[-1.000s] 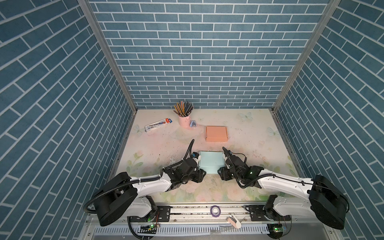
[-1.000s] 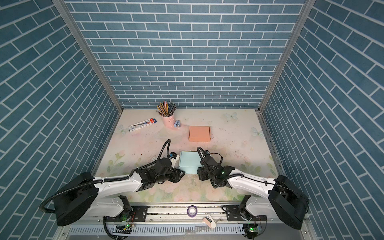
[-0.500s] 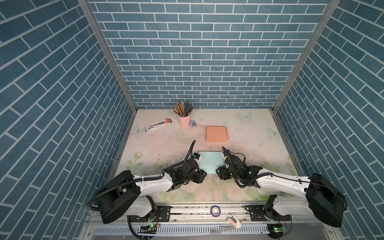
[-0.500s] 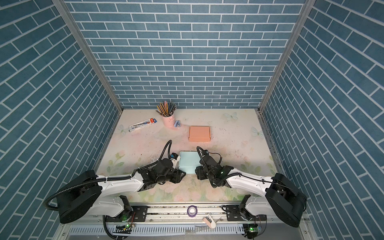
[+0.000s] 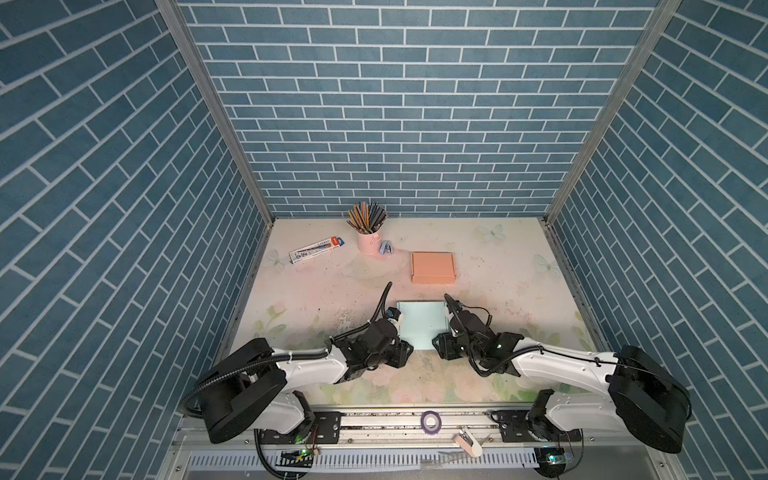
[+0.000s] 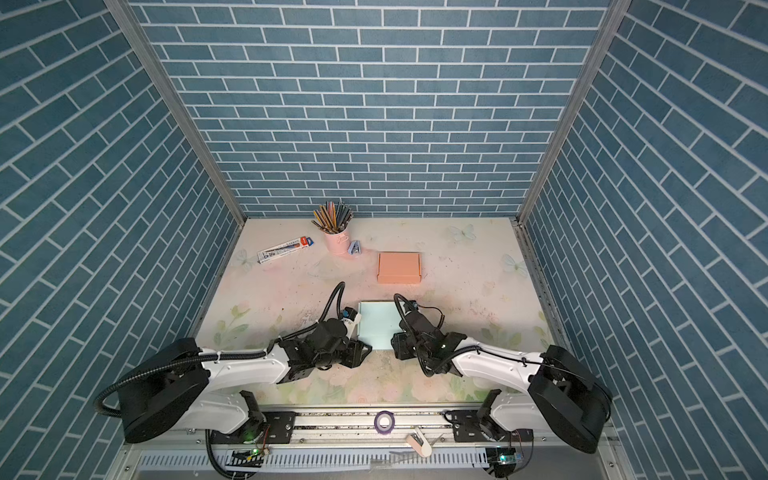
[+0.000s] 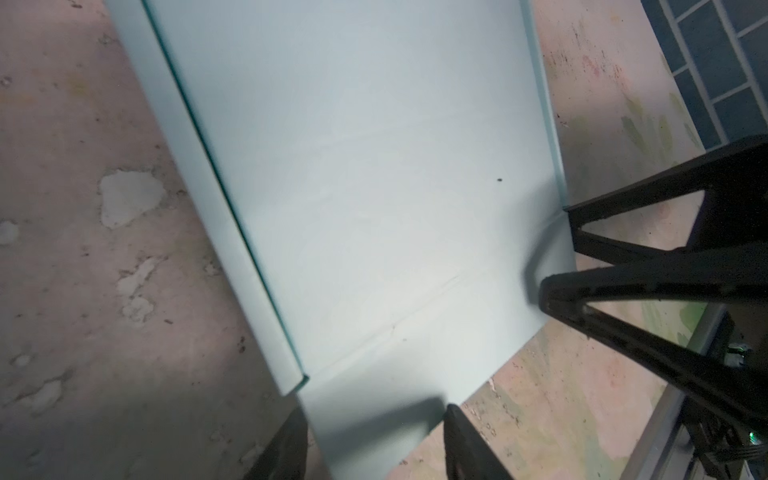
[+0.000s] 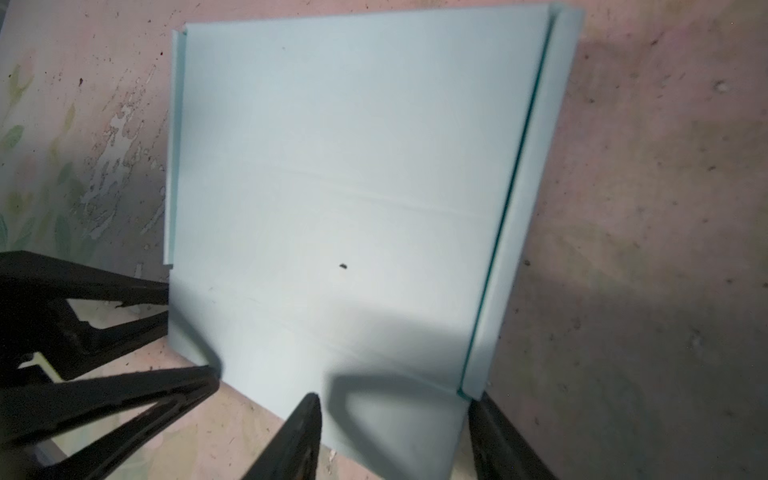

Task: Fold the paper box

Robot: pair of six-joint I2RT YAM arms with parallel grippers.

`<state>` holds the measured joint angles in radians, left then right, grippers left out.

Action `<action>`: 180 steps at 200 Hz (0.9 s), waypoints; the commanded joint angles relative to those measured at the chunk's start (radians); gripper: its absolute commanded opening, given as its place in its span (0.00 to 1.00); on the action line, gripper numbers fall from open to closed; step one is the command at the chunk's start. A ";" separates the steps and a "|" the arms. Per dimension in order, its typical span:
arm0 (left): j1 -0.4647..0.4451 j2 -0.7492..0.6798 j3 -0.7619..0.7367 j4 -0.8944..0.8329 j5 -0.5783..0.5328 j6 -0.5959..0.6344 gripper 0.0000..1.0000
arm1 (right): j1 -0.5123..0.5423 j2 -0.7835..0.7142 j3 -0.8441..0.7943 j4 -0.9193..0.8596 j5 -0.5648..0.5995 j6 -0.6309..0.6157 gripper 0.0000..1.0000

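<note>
You see the light blue paper box (image 5: 422, 324) lying flat on the surface (image 5: 498, 270), near the front edge and about in the middle, between the two arms. A narrow folded strip (image 7: 216, 216) runs along its side edge in the left wrist view, and the right wrist view shows such a strip (image 8: 528, 199) too. The near flap of the box points to the robot.

Your left pincer (image 7: 374, 411) is low at the near left corner of the box. Its jaws stand apart, and the near flap lies between them. Your right pincer (image 8: 395, 399) is at the near right corner, also with the jaws apart and the flap between them. Whether the fingers press on the paper, I cannot tell.

Farther back on the surface, well apart from the blue box, there is a closed orange box (image 5: 433, 268). Behind it to the left stands a pink cup (image 5: 368, 242) full of pencils (image 5: 366, 216), with a small blue object (image 5: 386, 248) just beside it and a long white packet (image 5: 316, 249) more to the left.
</note>
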<state>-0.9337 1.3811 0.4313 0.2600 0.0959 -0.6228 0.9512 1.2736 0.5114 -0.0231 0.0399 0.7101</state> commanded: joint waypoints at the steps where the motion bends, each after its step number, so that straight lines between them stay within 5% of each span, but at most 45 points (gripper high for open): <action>1: -0.007 0.004 -0.007 0.037 -0.016 -0.016 0.51 | 0.009 0.018 -0.016 0.027 0.000 0.035 0.57; 180: -0.007 -0.025 -0.006 0.011 -0.032 -0.010 0.50 | 0.009 0.004 -0.036 0.025 0.018 0.043 0.57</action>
<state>-0.9348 1.3777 0.4313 0.2607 0.0750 -0.6254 0.9535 1.2652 0.4793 -0.0032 0.0483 0.7280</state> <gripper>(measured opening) 0.497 0.576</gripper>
